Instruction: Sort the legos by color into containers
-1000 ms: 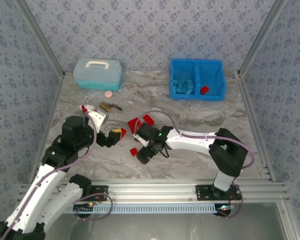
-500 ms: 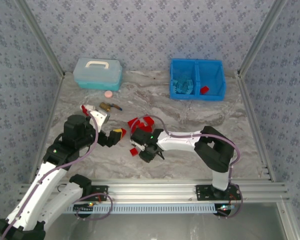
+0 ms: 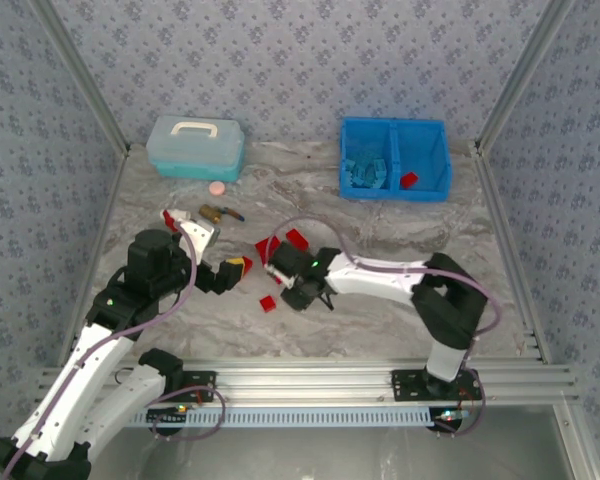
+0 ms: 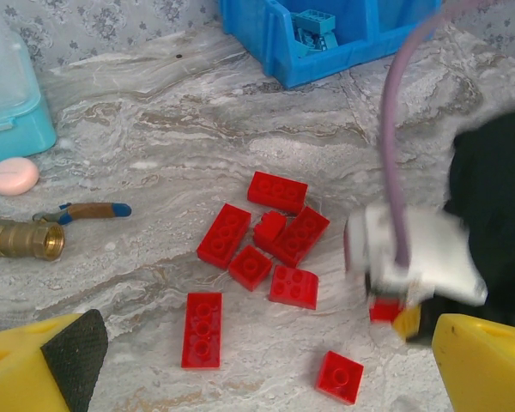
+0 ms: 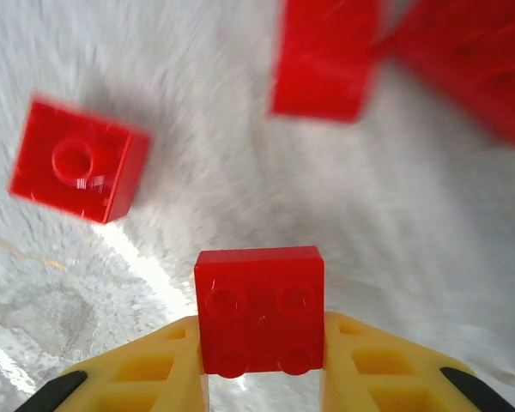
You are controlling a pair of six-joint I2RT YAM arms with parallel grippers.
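Because sorting requires carriage, the right claw [image 5: 259, 365] pinches one red brick [image 5: 259, 313] centrally. Ahead lie loose red bricks [image 5: 77, 172].

- Grey marbled bench [image 3: 430, 225]
- Blue patterned walls [image 3: 280, 60] on three sides
- Pale teal lidded box [image 3: 196, 150] with a white handle [image 3: 193, 127], far left on the bench by the back wall
- Round pink disc [image 3: 217, 187] just in front of the box
- Brass-coloured fitting [image 4: 17, 239] with a blue-tipped lever [image 4: 90, 209], near the disc
- Aluminium rail [image 3: 330, 378] along the bench's near edge
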